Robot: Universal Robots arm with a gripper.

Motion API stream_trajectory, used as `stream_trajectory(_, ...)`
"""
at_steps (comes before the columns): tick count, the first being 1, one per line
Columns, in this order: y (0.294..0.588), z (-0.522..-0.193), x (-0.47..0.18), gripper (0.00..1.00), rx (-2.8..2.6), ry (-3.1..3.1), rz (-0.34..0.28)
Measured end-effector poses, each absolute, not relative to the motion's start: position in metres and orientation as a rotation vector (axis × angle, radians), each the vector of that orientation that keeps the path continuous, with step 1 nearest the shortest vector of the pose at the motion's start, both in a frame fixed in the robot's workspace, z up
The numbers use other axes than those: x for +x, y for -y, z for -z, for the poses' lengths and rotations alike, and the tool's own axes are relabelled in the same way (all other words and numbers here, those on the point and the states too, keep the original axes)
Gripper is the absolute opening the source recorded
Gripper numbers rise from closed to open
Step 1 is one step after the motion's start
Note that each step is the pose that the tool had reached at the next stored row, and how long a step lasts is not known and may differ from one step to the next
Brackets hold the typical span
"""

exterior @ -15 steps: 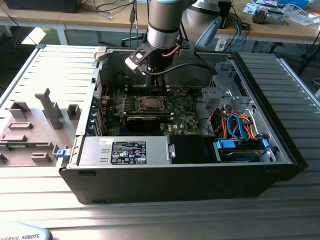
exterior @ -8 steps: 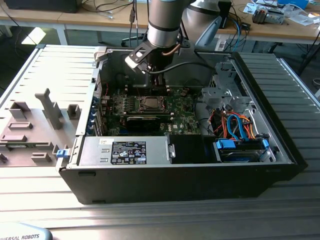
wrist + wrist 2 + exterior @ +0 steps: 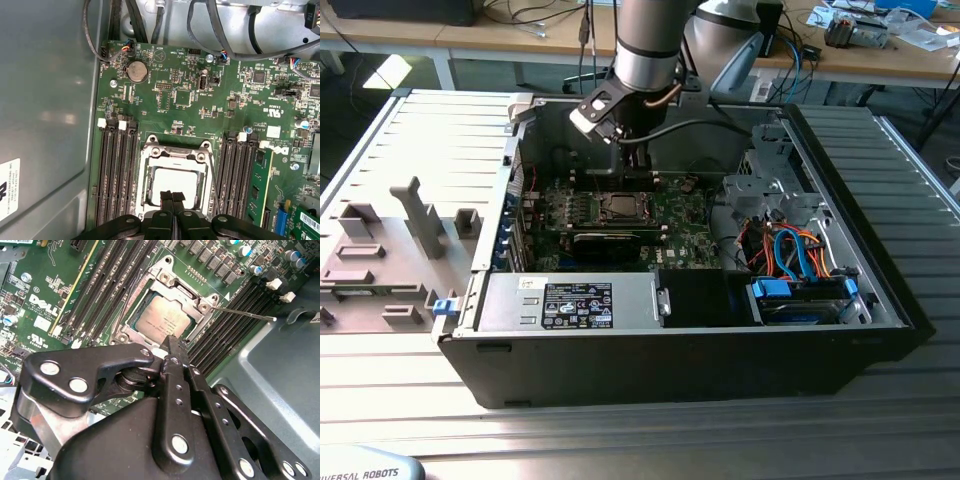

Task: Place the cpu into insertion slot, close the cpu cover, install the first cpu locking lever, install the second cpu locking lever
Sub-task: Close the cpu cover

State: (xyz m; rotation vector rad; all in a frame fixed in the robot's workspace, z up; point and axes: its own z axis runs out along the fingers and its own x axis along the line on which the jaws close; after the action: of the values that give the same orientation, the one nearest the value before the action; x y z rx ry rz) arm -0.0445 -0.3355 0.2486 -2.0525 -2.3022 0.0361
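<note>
Nearest, along the case's front wall, sits the power supply [image 3: 575,300]; beyond it, mid-board, the insertion slot [image 3: 620,207] already holds the cpu [image 3: 176,179], and the cpu cover [image 3: 175,157] lies flat over it, so those two steps look done; one locking lever [image 3: 245,313] juts free to the side, unlatched by my reading; the gripper [image 3: 172,195], jaws together and empty, hovers just above the slot's edge.
</note>
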Motion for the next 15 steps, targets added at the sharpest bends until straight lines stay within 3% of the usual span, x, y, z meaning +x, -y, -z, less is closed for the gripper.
stream_trajectory(15, 0.3355, -0.2566, -0.0445, 0.11, -2.052, 2.302, -0.036)
